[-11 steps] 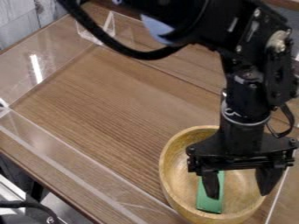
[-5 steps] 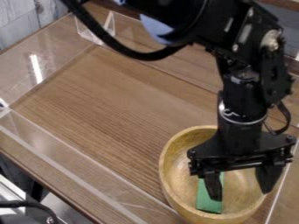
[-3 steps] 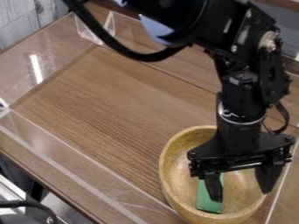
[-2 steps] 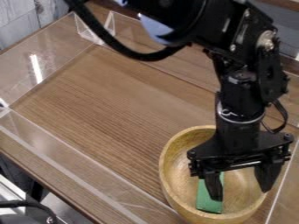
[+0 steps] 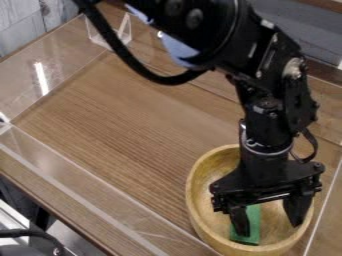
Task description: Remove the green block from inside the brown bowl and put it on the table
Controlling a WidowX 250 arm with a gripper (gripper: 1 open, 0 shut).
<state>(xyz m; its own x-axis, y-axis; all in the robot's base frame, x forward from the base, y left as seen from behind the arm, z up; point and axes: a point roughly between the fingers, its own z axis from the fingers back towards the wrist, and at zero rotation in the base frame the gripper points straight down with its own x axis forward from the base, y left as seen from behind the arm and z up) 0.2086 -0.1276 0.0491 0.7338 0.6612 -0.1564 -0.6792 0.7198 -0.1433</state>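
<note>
- One green block [image 5: 246, 227], and it's sitting inside the brown bowl [image 5: 203, 195], down near the front of the bowl's floor, mostly hidden behind the gripper's fingers.
- One gripper [image 5: 265, 214], pointing almost straight down into the bowl with its jaws spread wide. One finger looks to be over the block and the other off to its right, but nothing is pinched, so it's not holding anything.
- Step-wise I'd call this the reach/line-up part of the pick: the block hasn't left the bowl, so the "remove" bit isn't done and the "put it on the table" bit hasn't started.
- Next move, my guess: settle so both fingers bracket the block, close on it, then lift straight up to clear the thick rim before swinging over to bare wood.
- Tricky bit is probably the curved bowl floor, since the flat bar could tip or slide when the jaws close.
- One bowl, at the lower right of the worktop [image 5: 127, 115], and one worktop with low clear walls [image 5: 54, 60] round it.
- One arm, dark, coming in from the top of the view.
- No other loose things visible on the worktop.
</note>
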